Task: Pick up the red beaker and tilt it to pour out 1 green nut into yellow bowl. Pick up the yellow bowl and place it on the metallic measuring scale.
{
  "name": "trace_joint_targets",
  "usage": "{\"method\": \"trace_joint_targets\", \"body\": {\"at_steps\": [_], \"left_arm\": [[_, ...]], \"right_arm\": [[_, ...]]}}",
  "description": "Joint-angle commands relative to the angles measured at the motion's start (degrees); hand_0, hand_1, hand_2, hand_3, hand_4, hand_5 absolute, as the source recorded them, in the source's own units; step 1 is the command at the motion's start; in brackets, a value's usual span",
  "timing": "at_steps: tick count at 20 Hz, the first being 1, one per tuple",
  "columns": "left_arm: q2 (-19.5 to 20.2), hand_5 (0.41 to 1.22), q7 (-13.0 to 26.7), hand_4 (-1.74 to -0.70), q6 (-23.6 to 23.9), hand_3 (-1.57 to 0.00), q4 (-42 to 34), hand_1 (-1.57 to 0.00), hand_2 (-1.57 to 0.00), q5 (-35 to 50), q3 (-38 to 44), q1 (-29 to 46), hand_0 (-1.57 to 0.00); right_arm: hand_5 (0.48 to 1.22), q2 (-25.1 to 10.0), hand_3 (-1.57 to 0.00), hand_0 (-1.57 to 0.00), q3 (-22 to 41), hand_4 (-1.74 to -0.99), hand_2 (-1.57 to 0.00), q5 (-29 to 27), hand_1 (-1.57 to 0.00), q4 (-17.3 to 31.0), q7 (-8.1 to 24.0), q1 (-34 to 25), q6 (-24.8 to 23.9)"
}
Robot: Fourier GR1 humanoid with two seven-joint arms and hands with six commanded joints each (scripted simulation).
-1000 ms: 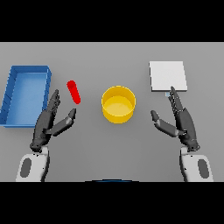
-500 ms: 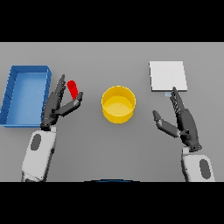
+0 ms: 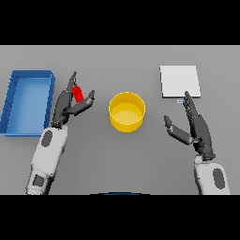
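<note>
Left hand [image 3: 65, 104]: reaches up from lower left, fingers long and fairly straight, spread loosely round the red beaker [image 3: 78, 94]; fingers on the beaker's left side, thumb on its right and lower; not clamped, hand reads as open. Whether fingers actually touch the beaker: cannot tell.
Surface: plain grey table [image 3: 122, 159], flat, same grey all the way to the far edge; no room detail visible past it.
Red beaker: small red cylinder, tilted with its top leaning left, sits in the gap between left thumb and fingers, just right of the blue tray [image 3: 10, 104]. Contents not visible.
Yellow bowl [image 3: 126, 123]: round, open top, near table middle, right of the left hand and apart from it; interior looks plain yellow.
Scale [image 3: 180, 80]: flat pale square plate, far right, small readout tab at its near edge; nothing on it.
Blue tray: rectangular bin with raised walls at far left, just beside the left hand.
Right hand [image 3: 197, 129]: low right, palm facing inward, fingers straight and pointing up toward the scale's near edge, thumb out to the left; open, holding nothing, well apart from the bowl.
Left arm: white forearm angled up and slightly right from the lower edge.
</note>
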Motion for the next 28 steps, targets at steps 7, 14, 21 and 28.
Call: {"method": "trace_joint_targets", "body": {"at_steps": [7, 14, 21, 28], "left_arm": [[-1.94, 0.873, -4.01, -1.42, 2.09, -0.65, 6.3, -0.76, -0.76, 2.53, 3.73, -3.63, -0.78], [-2.45, 1.148, -6.17, -1.59, 3.66, -1.26, 7.88, -1.4, -1.4, 2.27, 2.5, -4.65, -1.41], [-1.27, 1.206, -4.58, -1.5, 3.16, -1.5, 3.72, -1.54, -1.54, 1.14, 1.45, -4.89, -1.54], [1.75, 1.181, 3.42, -1.58, 2.59, -1.56, -6.32, -1.56, -1.56, -6.25, -3.79, -5.47, -1.56]], "right_arm": [[0.646, 0.36, 0.0, 0.0, -0.16, -1.292, 0.0, -0.38, 0.0, 0.12, 0.21, 0.2, -0.11], [0.648, 0.45, 0.0, 0.0, 0.07, -1.29, 0.0, -0.16, 0.0, -0.68, 0.8, 0.26, -0.28], [0.656, 0.21, 0.0, 0.0, 0.08, -1.292, 0.0, -0.17, 0.0, -0.76, 0.0, 0.53, -0.04], [0.663, 0.22, 0.0, 0.0, 0.5, -1.281, 0.0, 0.96, 0.0, -0.12, -1.31, 0.4, -0.35]]}}
